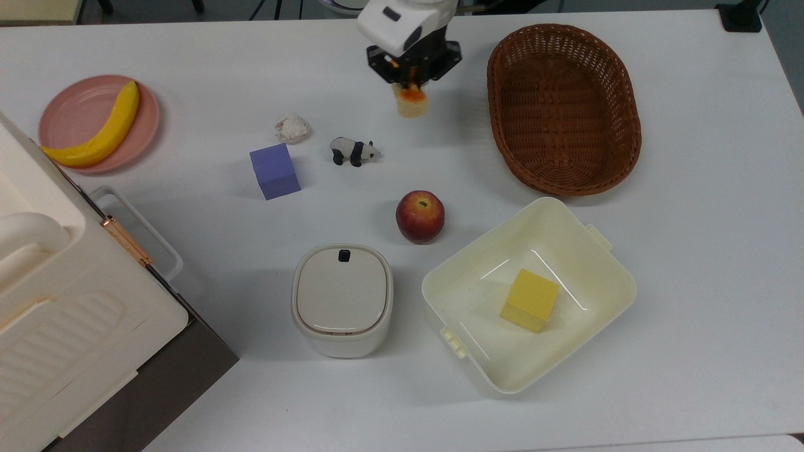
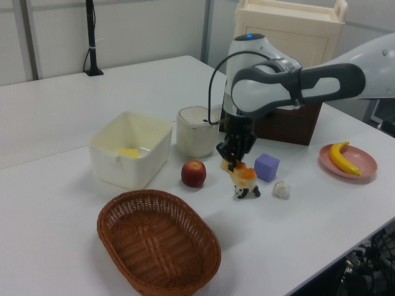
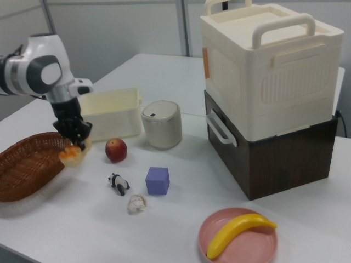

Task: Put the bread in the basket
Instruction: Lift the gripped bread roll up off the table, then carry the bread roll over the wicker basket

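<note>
Orange-brown-topped cream toy bread [image 1: 411,102] hangs pinched in our gripper [image 1: 411,78], lifted off the table; we have yet to reach the brown woven wicker basket [image 1: 563,107].

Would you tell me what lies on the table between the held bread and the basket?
Nothing: in the top view, only bare white table separates the bread, held by the pincer, from the basket.

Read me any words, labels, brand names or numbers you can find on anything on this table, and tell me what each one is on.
None: no readable text, label, brand or number on any object. The lidded bin carries just a small black mark on its lid, not lettering. The storage box, basket, tub and bread held in the pincer are plain.
</note>
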`<move>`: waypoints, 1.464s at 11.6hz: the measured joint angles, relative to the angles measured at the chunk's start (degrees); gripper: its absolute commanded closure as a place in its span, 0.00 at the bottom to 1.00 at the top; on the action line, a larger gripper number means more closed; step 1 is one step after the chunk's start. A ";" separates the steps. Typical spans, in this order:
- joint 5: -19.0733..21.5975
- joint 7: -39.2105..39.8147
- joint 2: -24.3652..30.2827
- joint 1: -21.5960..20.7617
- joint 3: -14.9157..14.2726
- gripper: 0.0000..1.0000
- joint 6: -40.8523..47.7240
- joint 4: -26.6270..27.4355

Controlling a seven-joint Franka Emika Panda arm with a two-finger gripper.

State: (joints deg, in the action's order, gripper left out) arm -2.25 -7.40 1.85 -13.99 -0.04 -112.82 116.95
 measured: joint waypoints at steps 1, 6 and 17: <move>1.01 -0.02 0.00 -1.35 0.43 0.99 0.04 -0.76; 2.49 -1.48 -0.18 -11.69 1.09 0.95 0.04 -1.98; 2.49 -8.07 -6.27 -22.96 1.20 0.00 -0.07 -7.51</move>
State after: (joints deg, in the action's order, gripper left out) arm 0.25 -15.47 -4.41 -36.95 1.17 -112.89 109.44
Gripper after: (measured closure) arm 0.718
